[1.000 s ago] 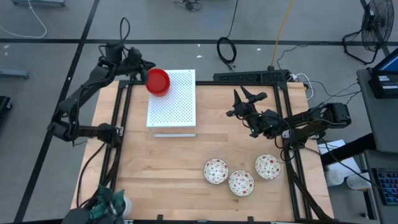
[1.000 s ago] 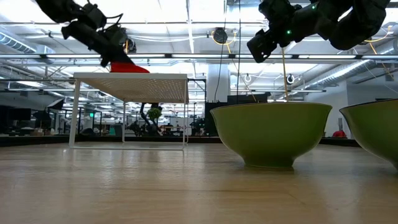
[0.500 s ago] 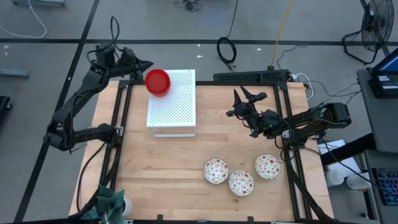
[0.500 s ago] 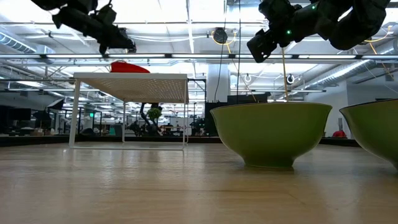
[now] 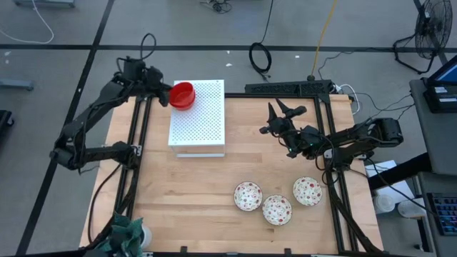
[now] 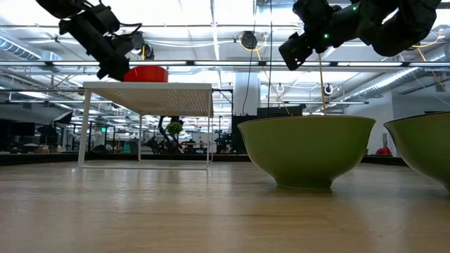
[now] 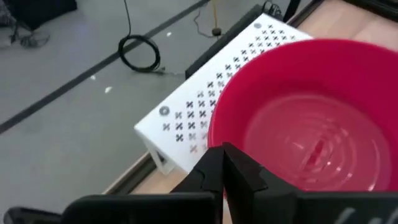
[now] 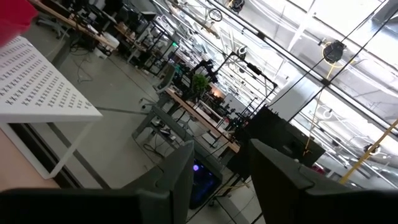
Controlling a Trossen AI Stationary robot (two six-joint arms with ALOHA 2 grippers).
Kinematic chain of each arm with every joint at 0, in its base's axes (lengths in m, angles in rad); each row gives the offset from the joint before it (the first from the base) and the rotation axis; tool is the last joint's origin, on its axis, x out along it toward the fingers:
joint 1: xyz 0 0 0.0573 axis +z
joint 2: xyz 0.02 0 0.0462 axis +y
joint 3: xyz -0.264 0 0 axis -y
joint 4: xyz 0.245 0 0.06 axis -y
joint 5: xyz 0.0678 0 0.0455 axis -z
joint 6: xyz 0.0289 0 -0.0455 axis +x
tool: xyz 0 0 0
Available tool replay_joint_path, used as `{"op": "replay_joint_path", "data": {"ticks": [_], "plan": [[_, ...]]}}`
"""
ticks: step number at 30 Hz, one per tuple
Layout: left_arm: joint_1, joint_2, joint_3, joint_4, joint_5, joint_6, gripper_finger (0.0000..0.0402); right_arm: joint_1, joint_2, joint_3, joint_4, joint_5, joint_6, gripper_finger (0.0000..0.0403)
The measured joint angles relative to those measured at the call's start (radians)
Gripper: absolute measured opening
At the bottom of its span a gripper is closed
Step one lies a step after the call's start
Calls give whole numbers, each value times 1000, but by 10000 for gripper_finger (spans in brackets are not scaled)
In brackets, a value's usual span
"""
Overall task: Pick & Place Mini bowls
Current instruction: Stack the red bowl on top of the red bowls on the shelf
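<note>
A glossy red mini bowl [image 5: 182,95] stands by its base on the far left corner of the white perforated board [image 5: 200,118]. It also shows in the low view [image 6: 145,72] and fills the left wrist view [image 7: 311,118]. Whether other red bowls nest in it, I cannot tell. My left gripper [image 5: 166,93] is shut at the bowl's left side. Three green bowls with red speckled white insides [image 5: 248,196] [image 5: 277,210] [image 5: 307,191] rest on the table's near right part. My right gripper [image 5: 284,118] hovers open above the table's right half, away from all the bowls. My left gripper [image 7: 224,158] meets the red bowl at its rim on the table's left side [image 7: 214,140] with its shut fingertips. It comes slanting down from the far left. Whether the rim lies between the tips or only against them, I cannot tell. The bowl sits level on the board.
The board stands on thin legs [image 6: 84,126] at the table's far left. Black frame rails [image 5: 139,143] run along the table's left and right sides [image 5: 335,178]. Bare wood [image 5: 186,193] lies between the board and the patterned bowls. A green cloth [image 5: 125,232] sits at the near left corner.
My left gripper pulled up and away from the red bowl toward the far left, then came back down to its left side. The bowl stayed on the board's far left corner. It showed as a low slanted shape before and now stands level.
</note>
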Motion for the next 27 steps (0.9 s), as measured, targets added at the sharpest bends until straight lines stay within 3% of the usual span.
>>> {"op": "replay_joint_path", "data": {"ticks": [8, 12, 14, 21, 27], "plan": [[-41, -64, 0, 126, 41, -38, 6, -1, 0, 0, 0, -19, 2, 139], [-117, -118, 0, 150, 169, -47, 5, -1, 0, 0, 0, -19, 2, 139], [-187, -133, 0, 142, 166, -52, 5, -1, 0, 0, 0, -19, 2, 139], [-444, -112, 0, 140, -145, -80, 4, -1, 0, 0, 0, -19, 14, 139], [-519, -57, 0, 138, -341, -87, 7, -1, 0, 0, -1, -19, 23, 139]]}}
